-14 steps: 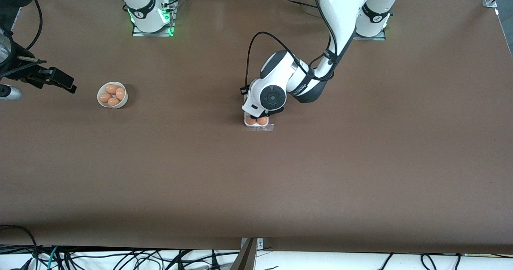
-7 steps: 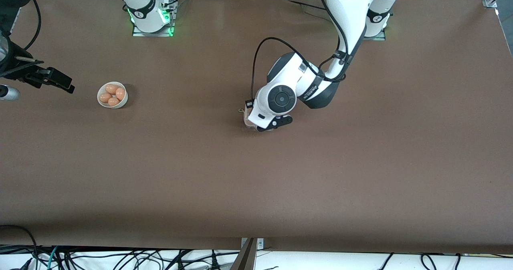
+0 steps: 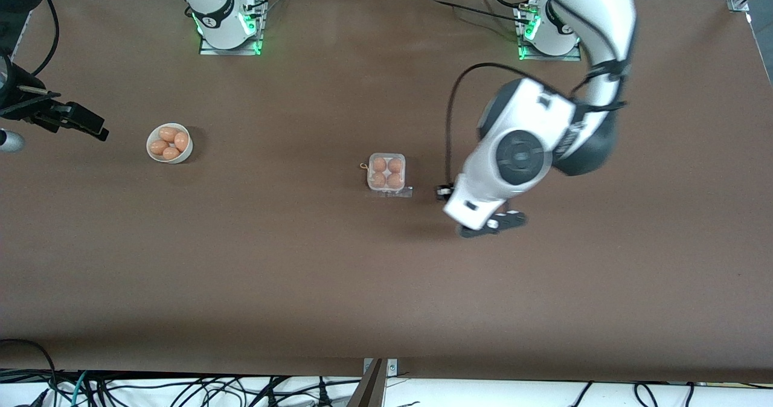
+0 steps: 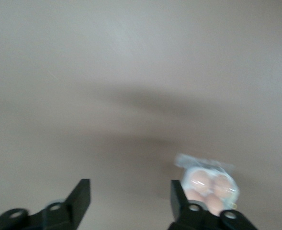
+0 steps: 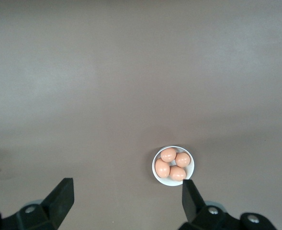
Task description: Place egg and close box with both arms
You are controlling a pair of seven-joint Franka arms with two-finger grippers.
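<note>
The box [image 3: 386, 173] is a small white tray with several brown eggs in it, in the middle of the table. Clear plastic lies over and along its camera-side edge; I cannot tell if the lid is latched. My left gripper [image 3: 492, 224] hangs open and empty over bare table, beside the box toward the left arm's end. In the left wrist view the box [image 4: 210, 184] shows past one finger [image 4: 177, 194] of the left gripper [image 4: 131, 191]. My right gripper [image 3: 96, 128] waits open and empty near the right arm's end; in its wrist view a white bowl of eggs shows by the tip of one finger.
A round white bowl [image 3: 169, 143] with several brown eggs stands between the right gripper and the box, also visible as the bowl [image 5: 173, 166] in the right wrist view. The left arm's elbow [image 3: 543, 135] looms over the table beside the box.
The left gripper has risen off the box, swung toward the left arm's end and opened. The box, hidden under it before, now shows whole. The right arm hardly moved.
</note>
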